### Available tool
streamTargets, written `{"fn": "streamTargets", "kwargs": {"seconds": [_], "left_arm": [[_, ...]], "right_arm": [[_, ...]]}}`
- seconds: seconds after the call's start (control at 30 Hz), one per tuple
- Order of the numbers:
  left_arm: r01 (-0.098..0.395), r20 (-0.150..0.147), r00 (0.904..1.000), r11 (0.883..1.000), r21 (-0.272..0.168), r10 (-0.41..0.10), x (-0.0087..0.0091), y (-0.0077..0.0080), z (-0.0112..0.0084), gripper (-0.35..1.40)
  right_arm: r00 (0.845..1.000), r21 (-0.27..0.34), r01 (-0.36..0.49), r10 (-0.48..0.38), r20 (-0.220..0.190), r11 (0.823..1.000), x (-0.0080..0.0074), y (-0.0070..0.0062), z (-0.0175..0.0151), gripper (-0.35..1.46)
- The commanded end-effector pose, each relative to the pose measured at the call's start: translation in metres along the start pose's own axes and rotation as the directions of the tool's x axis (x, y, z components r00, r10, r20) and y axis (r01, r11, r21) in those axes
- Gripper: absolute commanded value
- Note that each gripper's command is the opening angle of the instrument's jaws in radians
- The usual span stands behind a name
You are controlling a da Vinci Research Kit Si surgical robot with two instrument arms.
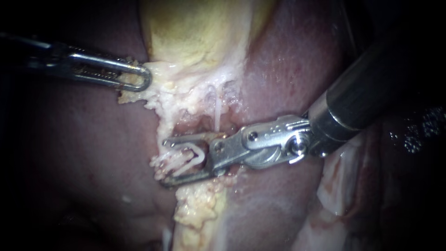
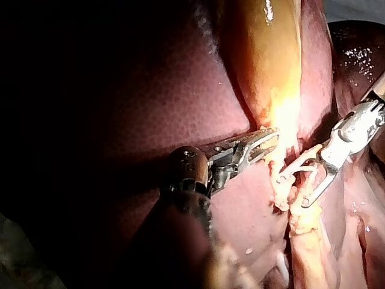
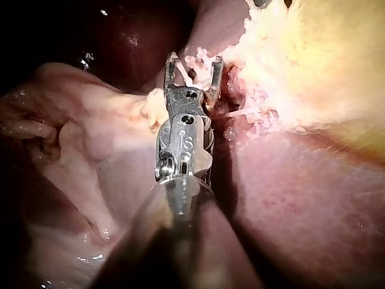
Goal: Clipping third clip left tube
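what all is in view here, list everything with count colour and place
gallbladder: one, yellow-green, above the tube, liver on either side
liver: one, dark red-brown, on both sides of the pale tissue
pale tissue: one lumpy strip, cream-yellow, from the gallbladder's base down past the tube
tube: one clearly seen, whitish, between the right instrument's jaws
clip: seemingly one, white, at the tube inside those jaws; count unsure
left instrument: one, silver, jaws shut on the pale tissue's edge below the gallbladder
right instrument: one, silver with a dark shaft, jaws open astride the tube
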Motion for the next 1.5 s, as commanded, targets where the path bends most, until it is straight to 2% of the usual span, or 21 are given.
{"fn": "streamTargets", "kwargs": {"seconds": [0.03,0.2,0.47,0.87,1.17,1.4,1.5], "left_arm": [[0.0,0.0,1.0,1.0,0.0,0.0,0.0,0.0,0.0,-0.35],[0.0,0.0,1.0,1.0,-0.001,0.0,0.0,0.0,-0.0001,-0.35],[0.0,0.0,1.0,1.0,0.0,0.0,0.0001,0.0,-0.0003,-0.35],[0.001,0.0,1.0,1.0,0.0,-0.001,0.0002,-0.0001,-0.0008,-0.35],[0.001,-0.002,1.0,1.0,0.002,-0.001,0.0002,-0.0001,-0.0009,-0.35],[0.001,-0.002,1.0,1.0,0.002,-0.001,0.0002,-0.0001,-0.0009,-0.35],[0.001,-0.002,1.0,1.0,0.002,-0.001,0.0002,-0.0001,-0.0009,-0.35]], "right_arm": [[1.0,0.001,0.0,0.0,-0.003,1.0,0.0,-0.0001,0.0,0.48],[1.0,0.001,0.0,0.0,-0.009,1.0,0.0001,-0.0003,-0.0002,0.49],[0.999,0.011,0.004,-0.004,-0.041,1.0,0.0002,-0.0004,-0.0013,0.49],[0.993,0.032,-0.057,0.06,-0.098,0.998,0.0009,0.0002,-0.0044,0.49],[0.986,0.047,-0.111,0.116,-0.124,0.993,-0.0005,0.0014,-0.0048,0.5],[0.972,0.083,-0.169,0.18,-0.148,0.982,-0.0021,0.0023,-0.0044,0.5],[0.962,0.11,-0.191,0.208,-0.176,0.975,-0.0024,0.0027,-0.0043,0.5]]}}
